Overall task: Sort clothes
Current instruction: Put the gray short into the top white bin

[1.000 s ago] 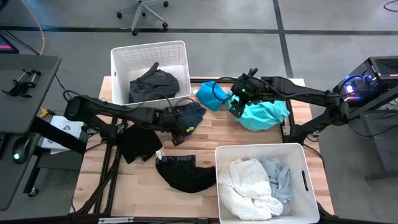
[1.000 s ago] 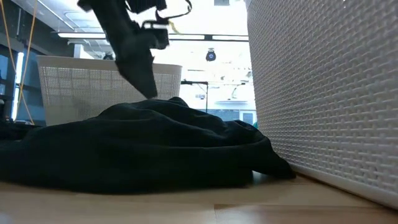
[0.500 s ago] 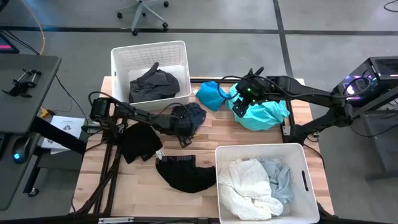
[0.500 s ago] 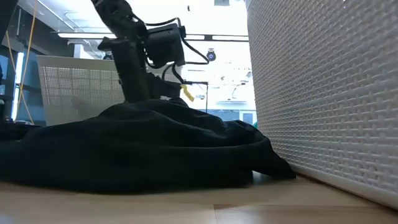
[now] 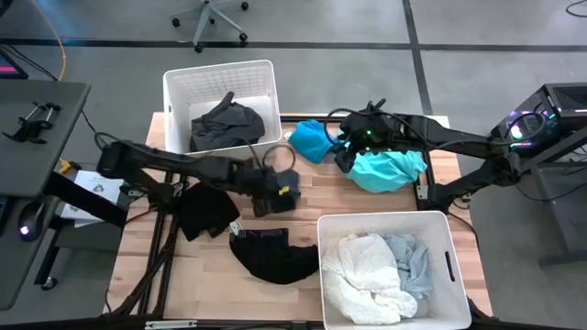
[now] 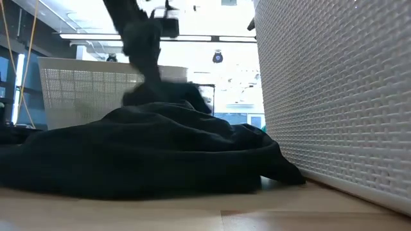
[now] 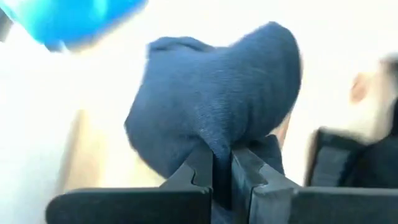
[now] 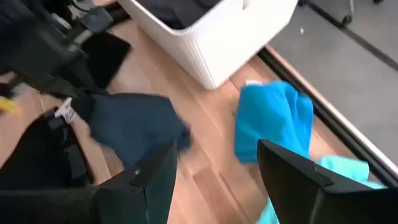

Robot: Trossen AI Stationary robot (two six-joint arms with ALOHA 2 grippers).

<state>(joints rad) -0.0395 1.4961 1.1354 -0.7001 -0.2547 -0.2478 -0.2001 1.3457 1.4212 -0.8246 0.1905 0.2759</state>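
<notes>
Now left gripper (image 7: 222, 168) is clamped shut on the dark navy garment (image 5: 275, 174) mid-table, fabric bunched between its fingers (clear in the wrist view). Right gripper (image 8: 214, 165) hovers half open, holding nothing, over the turquoise garment (image 5: 390, 170), near the bright blue garment (image 5: 310, 139). Black garments (image 5: 271, 257) lie just beside the white bin (image 5: 385, 220).

A grey floor (image 5: 477, 23) is seen around the wooden table (image 5: 303, 206). An office chair (image 5: 209, 16) and a side desk (image 5: 32, 119) are placed nearby; ceiling lights, perhaps, are glimpsed beyond.
</notes>
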